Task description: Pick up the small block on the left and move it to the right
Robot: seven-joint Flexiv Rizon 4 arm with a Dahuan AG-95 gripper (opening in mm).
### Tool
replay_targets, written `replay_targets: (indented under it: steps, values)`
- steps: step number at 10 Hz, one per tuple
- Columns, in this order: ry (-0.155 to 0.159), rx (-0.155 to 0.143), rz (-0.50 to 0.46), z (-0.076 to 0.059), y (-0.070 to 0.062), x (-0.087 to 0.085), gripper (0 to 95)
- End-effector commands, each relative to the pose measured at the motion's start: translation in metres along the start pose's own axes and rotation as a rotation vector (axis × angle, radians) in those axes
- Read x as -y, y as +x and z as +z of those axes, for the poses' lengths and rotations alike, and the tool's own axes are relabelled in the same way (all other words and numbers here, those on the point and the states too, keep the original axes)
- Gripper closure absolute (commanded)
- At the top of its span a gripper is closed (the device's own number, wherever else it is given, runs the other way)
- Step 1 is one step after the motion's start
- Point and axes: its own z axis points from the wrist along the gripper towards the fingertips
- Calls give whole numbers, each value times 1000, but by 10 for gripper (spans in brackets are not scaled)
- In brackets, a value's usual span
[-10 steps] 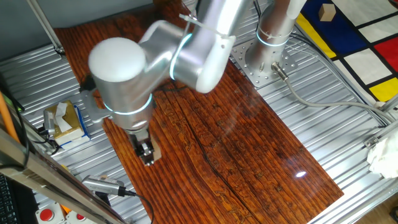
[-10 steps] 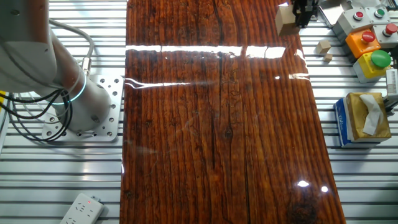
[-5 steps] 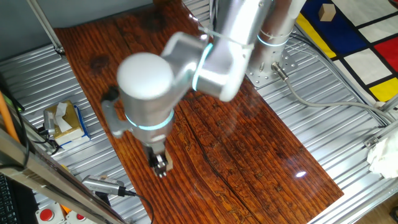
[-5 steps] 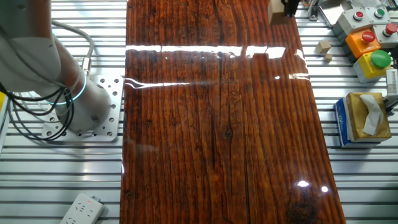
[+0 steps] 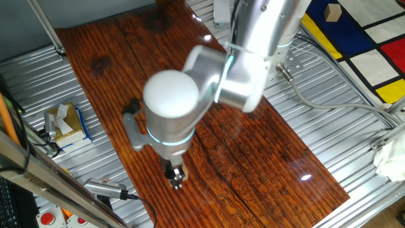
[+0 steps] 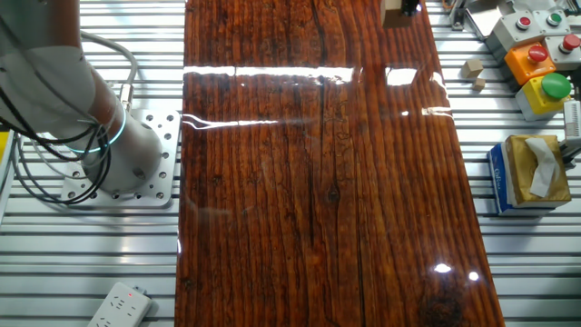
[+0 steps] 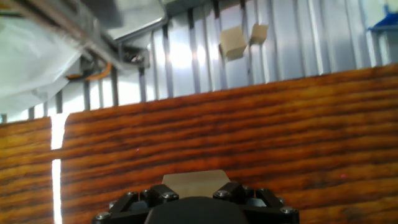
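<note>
My gripper [image 5: 175,178] hangs under the arm's big grey wrist, well above the wooden board [image 5: 253,152] near its front edge. It is shut on the small block [image 7: 196,182], a plain light-tan wooden piece whose flat face shows between the two black fingers [image 7: 155,194] in the hand view. In the other fixed view the small block [image 6: 392,13] and the gripper [image 6: 410,5] sit at the very top edge of the frame, over the board's far end. The block is off the board's surface.
A yellow-and-blue tissue box [image 5: 65,123] stands on the metal slats left of the board, right of it in the other fixed view [image 6: 531,173]. Two spare small wooden blocks [image 6: 470,68] lie by the button box [image 6: 540,68]. The arm's base [image 6: 123,168] is bolted beside the board.
The arm has carried the block rightward along the board's front edge. In the other fixed view the block has slid left and up to the frame's top edge.
</note>
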Motion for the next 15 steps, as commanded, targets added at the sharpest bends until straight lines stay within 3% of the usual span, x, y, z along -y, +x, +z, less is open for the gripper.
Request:
replay_targets:
  steps: [1,7,15]
  values:
    - [-3,-5,11,2,6,-6,950]
    - [-5,-5,37,8,17,-26,950]
    - [-7,-11,40,16,18,-26,950]
